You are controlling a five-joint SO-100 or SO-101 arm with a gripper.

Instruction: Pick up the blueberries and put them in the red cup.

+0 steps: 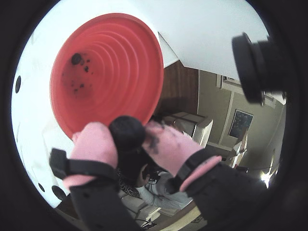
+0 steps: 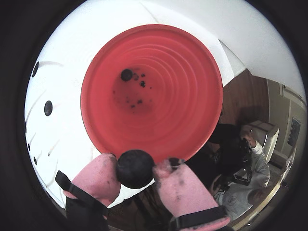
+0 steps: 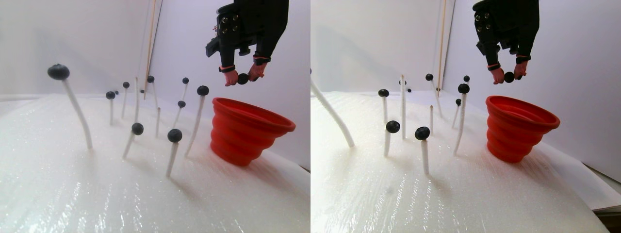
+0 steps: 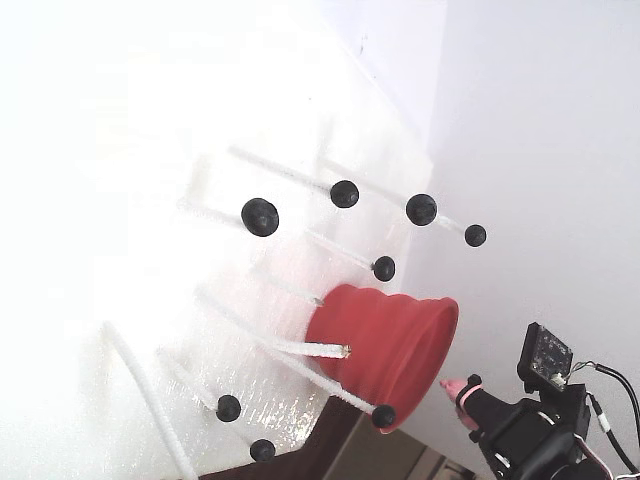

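Note:
My gripper [image 2: 136,171] is shut on one blue-black blueberry [image 2: 135,166], pinched between its pink fingertips [image 2: 98,178]. It hangs just above the near rim of the red cup [image 2: 187,96], a little outside the opening in both wrist views. The stereo pair view shows the gripper [image 3: 242,78] above the upright red cup [image 3: 247,128]. One blueberry [image 2: 126,74] and dark specks lie at the cup's bottom. Several blueberries [image 3: 174,135] sit on the tips of thin white rods [image 3: 79,116] to the left of the cup.
White foam base [image 3: 97,194] carries the rods; some rods [image 3: 157,121] are bare. A black camera body [image 1: 252,67] sticks out beside the gripper. The foam's edge [image 3: 296,167] falls away right of the cup. White walls stand behind.

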